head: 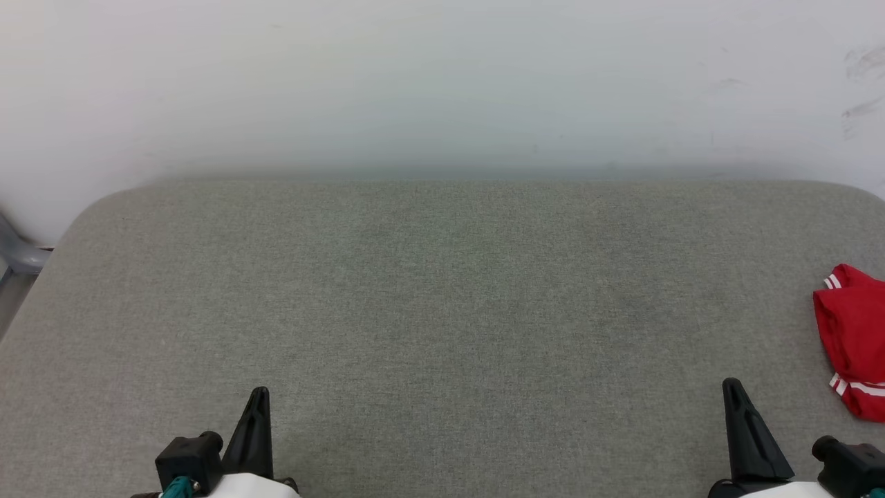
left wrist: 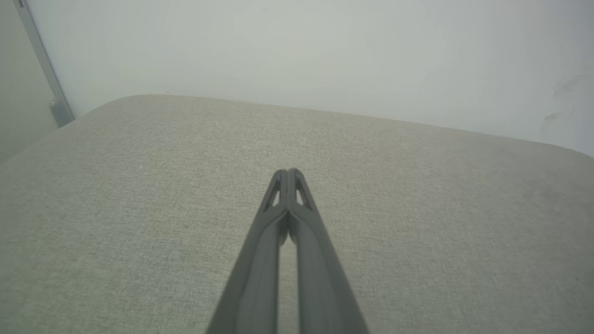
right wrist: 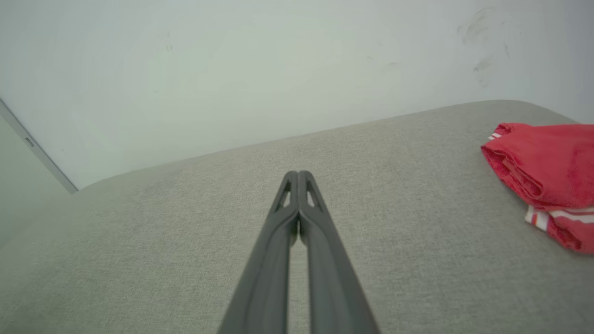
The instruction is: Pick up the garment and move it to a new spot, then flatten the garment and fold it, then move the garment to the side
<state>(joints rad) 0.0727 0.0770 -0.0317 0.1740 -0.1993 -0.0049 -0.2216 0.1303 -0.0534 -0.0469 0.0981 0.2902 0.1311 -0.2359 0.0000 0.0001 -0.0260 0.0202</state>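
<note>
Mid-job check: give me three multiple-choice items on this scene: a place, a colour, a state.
1. Where does the garment lie on the grey surface? A far right B centre C far left
2. Its main colour? A blue B red C green
3. Both arms' jaws are? A open B shut on the garment C shut, empty
Answers: 1 A, it sits at the head view's right edge. 2 B, red cloth with white stripes. 3 C, each wrist view shows them pressed together, nothing between.

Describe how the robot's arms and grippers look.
Left gripper and right gripper each have two long, dark, tapering fingers with small triangular cut-outs near the tips. Each sits on a white forearm shell, with a black boxy block beside it and a teal part.
</note>
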